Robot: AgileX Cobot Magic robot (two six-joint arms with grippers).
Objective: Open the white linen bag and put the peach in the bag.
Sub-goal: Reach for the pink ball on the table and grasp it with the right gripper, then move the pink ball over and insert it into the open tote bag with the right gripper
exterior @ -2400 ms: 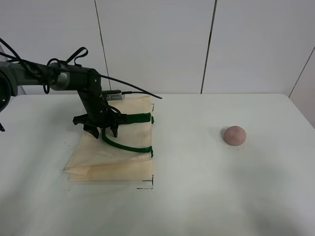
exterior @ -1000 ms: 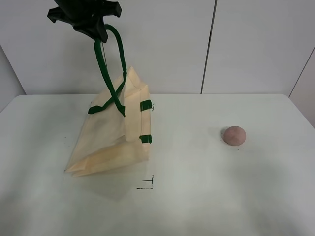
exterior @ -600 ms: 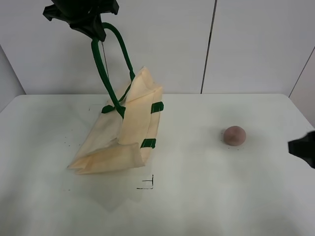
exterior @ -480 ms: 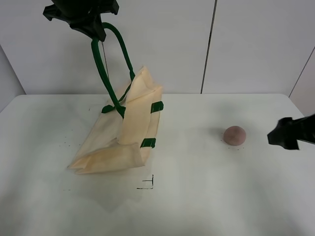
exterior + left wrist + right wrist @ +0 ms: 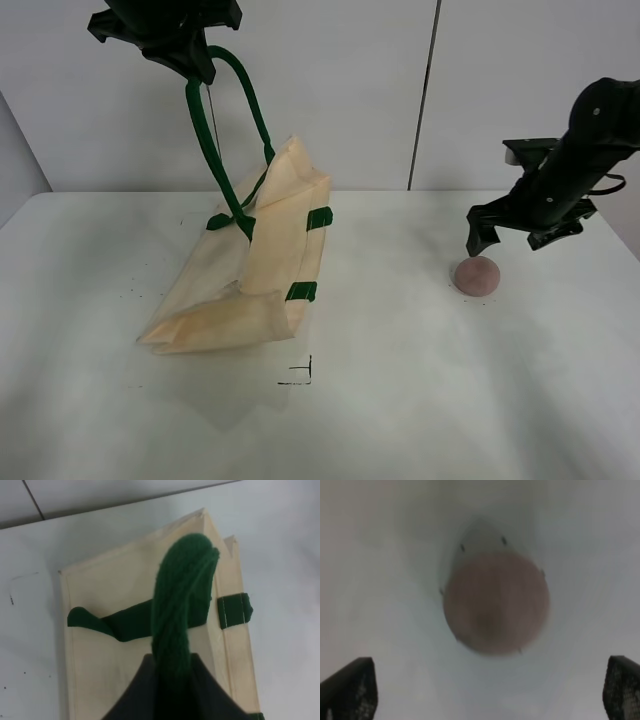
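Note:
The white linen bag [image 5: 250, 275] hangs half raised by one dark green handle [image 5: 215, 140], its lower edge resting on the table at the left. My left gripper [image 5: 190, 55] is high above it, shut on that handle. In the left wrist view the handle [image 5: 182, 605] runs up between the fingers, over the bag [image 5: 115, 645]. The peach [image 5: 477, 275] lies on the table at the right. My right gripper [image 5: 503, 240] is open just above and behind it, not touching. In the right wrist view the peach [image 5: 496, 602] lies between the spread fingertips [image 5: 347, 687].
A black corner mark [image 5: 298, 376] is drawn on the white table [image 5: 400, 400] in front of the bag. A pale panelled wall stands behind the table.
My left gripper pulled the bag half up by its handle and has since held still. My right arm came in from the right edge and now hovers over the peach.

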